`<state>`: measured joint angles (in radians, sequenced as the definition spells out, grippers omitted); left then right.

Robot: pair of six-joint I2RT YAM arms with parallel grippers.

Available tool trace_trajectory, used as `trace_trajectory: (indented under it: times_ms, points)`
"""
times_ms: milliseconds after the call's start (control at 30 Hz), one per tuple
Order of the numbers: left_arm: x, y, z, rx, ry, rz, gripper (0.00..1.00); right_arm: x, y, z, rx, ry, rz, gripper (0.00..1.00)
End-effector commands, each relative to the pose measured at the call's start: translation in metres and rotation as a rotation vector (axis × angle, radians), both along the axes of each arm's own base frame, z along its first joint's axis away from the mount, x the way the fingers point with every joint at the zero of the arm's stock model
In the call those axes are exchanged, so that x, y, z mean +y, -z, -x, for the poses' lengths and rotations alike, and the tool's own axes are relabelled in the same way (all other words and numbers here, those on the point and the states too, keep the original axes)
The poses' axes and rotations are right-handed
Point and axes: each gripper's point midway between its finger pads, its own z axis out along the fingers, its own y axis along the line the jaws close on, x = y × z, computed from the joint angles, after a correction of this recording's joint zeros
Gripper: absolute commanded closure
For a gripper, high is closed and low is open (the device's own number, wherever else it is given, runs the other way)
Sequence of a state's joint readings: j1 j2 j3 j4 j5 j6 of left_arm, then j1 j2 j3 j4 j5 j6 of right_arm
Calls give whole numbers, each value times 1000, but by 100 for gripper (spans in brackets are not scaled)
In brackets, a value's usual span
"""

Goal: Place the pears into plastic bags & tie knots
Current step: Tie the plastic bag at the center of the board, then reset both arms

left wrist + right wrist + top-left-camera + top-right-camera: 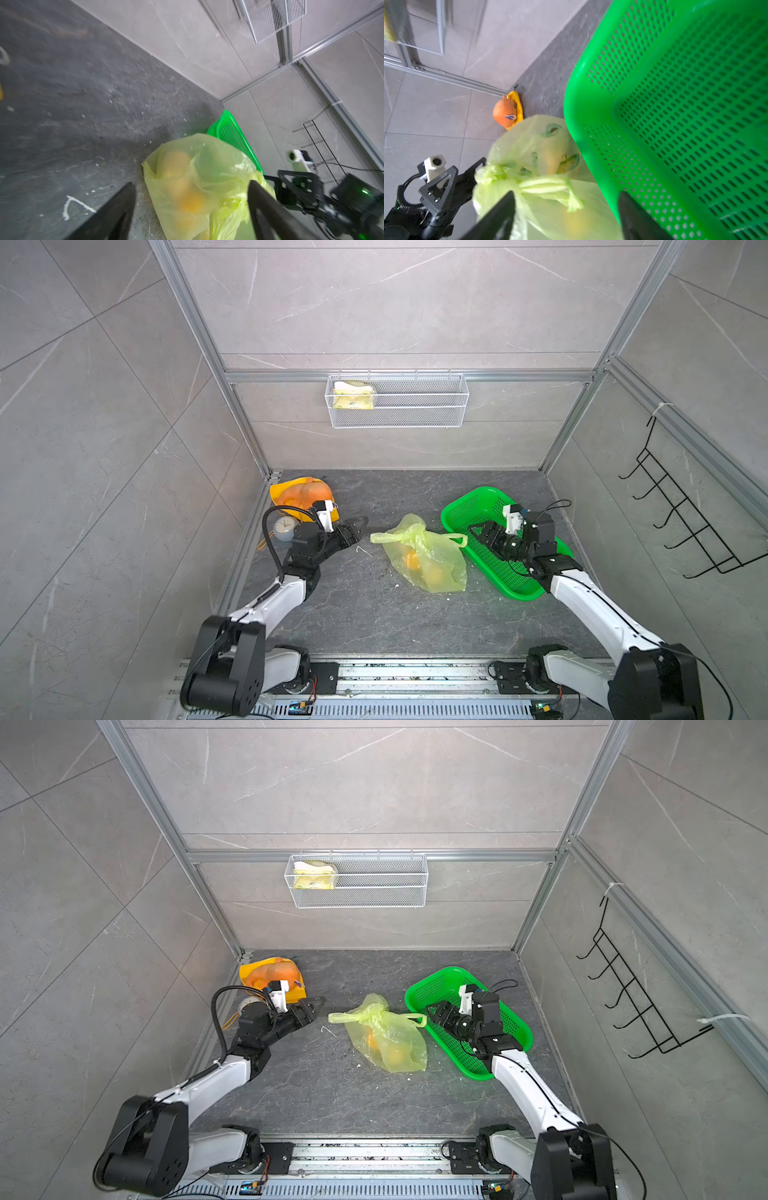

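The translucent yellow-green plastic bag (440, 568) (399, 1052) lies mid-table with the pears inside: an orange one (411, 560) and a yellower one (434, 574) show through it. Its two handle loops meet in a bunched knot (417, 531) (492, 174), their ends sticking out to either side. My left gripper (360, 533) (190, 182) stands open just beside the left handle end, holding nothing. My right gripper (473, 533) (566, 192) is open too, over the green basket's edge, next to the right loop (457, 539).
A green perforated basket (465, 506) sits right of the bag, under my right arm. A large orange lump on yellow (301, 493) and a small clock (284, 526) are at the back left. A wire basket (415, 414) and a black hook rack (685, 522) hang on the walls.
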<state>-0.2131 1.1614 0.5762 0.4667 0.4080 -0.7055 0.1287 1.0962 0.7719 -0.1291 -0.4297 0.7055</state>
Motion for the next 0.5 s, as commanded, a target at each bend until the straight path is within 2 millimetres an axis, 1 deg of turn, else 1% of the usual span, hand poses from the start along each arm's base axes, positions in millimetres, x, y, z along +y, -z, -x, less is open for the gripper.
trace_trajectory:
  times_ms: [0, 33, 100, 167, 200, 233, 267, 333, 400, 467]
  points:
    - [42, -31, -1, -74, -201, -238, 0, -36, -45, 2, -95, 137, 189, 1]
    - [55, -30, -1, -69, -264, -293, 0, -49, -48, 1, -96, 192, 247, 1]
    - [87, -26, -2, -81, -412, -434, 0, -82, -47, -3, -74, 319, 416, 0]
    - [117, -17, 0, -116, -549, -563, 0, -116, -39, -7, -53, 461, 562, 0]
    - [127, -15, 0, -172, -591, -639, 0, -129, -33, -12, -70, 512, 632, 0]
    - [136, -7, 1, -203, -621, -720, 0, -139, -27, -16, -96, 547, 701, 0]
    - [146, 2, 2, -199, -653, -779, 0, -146, -17, -19, -111, 567, 764, 0]
    - [164, 27, 4, -139, -683, -861, 0, -156, 0, -24, -116, 572, 876, 1]
    - [175, 52, 6, -101, -700, -879, 0, -159, 23, -27, -120, 572, 922, 1]
    - [181, 65, 3, -114, -716, -865, 0, -153, 40, -32, -173, 545, 925, 0]
